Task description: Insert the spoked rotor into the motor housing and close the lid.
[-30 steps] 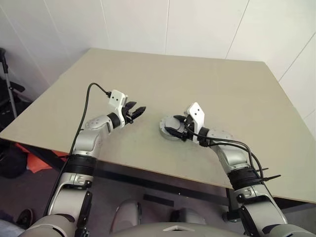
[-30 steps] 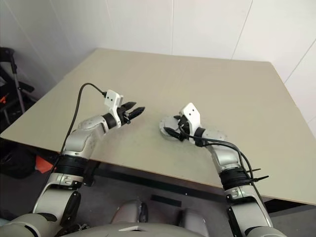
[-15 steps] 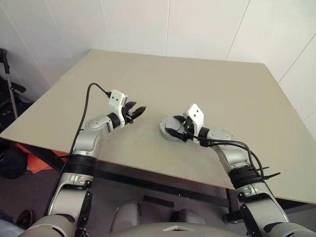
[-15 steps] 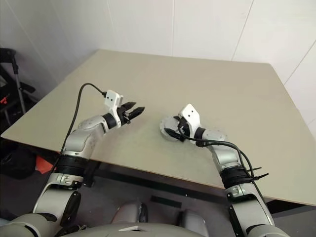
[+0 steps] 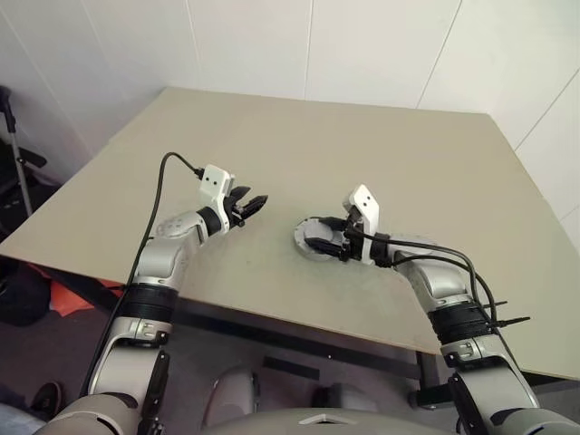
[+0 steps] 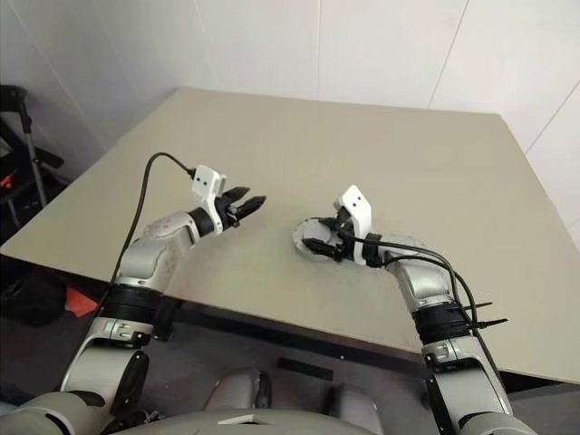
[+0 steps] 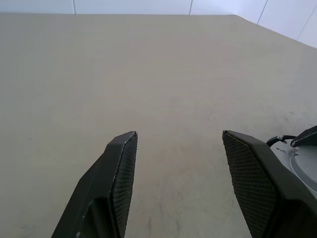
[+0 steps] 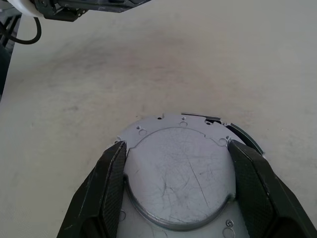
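The motor housing (image 5: 300, 237) is a squat silver round part on the beige table, near the front edge. A flat grey plate with small holes (image 8: 148, 124) forms its top in the right wrist view. On that plate rests the lid (image 8: 178, 173), plain grey face up. My right gripper (image 5: 320, 241) reaches over the housing from the right, and its two fingers (image 8: 111, 183) press the lid's opposite edges. My left gripper (image 5: 253, 203) hovers open above bare table to the left of the housing, holding nothing. The spoked rotor is hidden.
The beige table (image 5: 408, 163) stretches wide behind and to both sides of the housing. Its front edge runs close below both grippers. White walls stand behind. On the floor at the far left lie a dark stand (image 5: 18, 172) and an orange item (image 5: 68, 294).
My right wrist has tilted and rolled, and that forearm has swung out to the right, while its fingers stay at the housing. The left arm has not moved.
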`<state>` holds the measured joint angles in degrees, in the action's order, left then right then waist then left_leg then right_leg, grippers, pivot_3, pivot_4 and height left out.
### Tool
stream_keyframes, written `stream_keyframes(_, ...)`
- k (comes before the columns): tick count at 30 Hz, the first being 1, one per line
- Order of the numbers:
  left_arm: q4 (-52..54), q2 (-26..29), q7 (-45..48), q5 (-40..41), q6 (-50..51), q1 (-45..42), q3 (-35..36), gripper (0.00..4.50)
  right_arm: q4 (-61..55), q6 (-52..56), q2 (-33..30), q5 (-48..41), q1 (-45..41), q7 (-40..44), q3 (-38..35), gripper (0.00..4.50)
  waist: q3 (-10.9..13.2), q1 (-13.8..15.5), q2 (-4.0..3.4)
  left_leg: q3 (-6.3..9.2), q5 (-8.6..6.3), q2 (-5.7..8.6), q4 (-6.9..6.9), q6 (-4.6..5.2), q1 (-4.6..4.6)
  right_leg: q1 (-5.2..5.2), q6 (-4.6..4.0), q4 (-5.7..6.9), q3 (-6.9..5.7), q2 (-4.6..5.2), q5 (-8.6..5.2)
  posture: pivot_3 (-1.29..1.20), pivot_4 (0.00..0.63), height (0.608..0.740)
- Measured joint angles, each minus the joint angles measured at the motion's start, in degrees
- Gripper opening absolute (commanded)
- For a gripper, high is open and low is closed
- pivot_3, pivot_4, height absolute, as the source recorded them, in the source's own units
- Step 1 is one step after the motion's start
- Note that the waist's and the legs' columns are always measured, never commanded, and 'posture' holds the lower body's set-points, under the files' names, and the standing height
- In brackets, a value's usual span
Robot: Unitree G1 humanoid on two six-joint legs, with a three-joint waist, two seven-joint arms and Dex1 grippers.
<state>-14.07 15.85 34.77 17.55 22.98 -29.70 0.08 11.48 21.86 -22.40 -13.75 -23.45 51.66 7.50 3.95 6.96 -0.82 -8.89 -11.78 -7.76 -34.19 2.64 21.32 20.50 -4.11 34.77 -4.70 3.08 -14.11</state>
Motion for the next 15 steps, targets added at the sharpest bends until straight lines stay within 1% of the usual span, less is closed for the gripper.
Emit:
stream_keyframes(2,0.0,0.0,0.0,0.0,0.0,0.0,0.0,2.91,-0.09,-0.13,0.22,0.33,0.01,-0.47,0.05,3.16,0.0,-0.01,0.0,-0.03,0.0,0.0,0.0,-0.01,0.07,0.09,0.0,0.0,0.0,0.0,0.0,0.0,0.0,0.74)
stream_keyframes(7,0.0,-0.05,0.01,-0.01,0.0,0.0,-0.05,2.91,2.04,-4.0,3.15,1.14,0.02,-3.27,-0.52,3.16,0.01,-0.65,0.0,-0.05,0.07,-0.02,0.0,-0.14,0.03,0.12,0.0,0.06,0.0,0.0,0.0,0.0,0.0,0.74)
stream_keyframes(15,-0.01,-0.11,0.04,-0.01,0.0,0.0,-0.17,2.91,2.98,-5.77,2.67,1.21,0.02,-1.93,-0.5,3.16,0.0,-1.07,0.01,-0.05,0.04,-0.01,-0.01,-0.09,0.07,0.11,0.0,0.03,0.0,0.01,0.01,0.0,0.0,0.74)
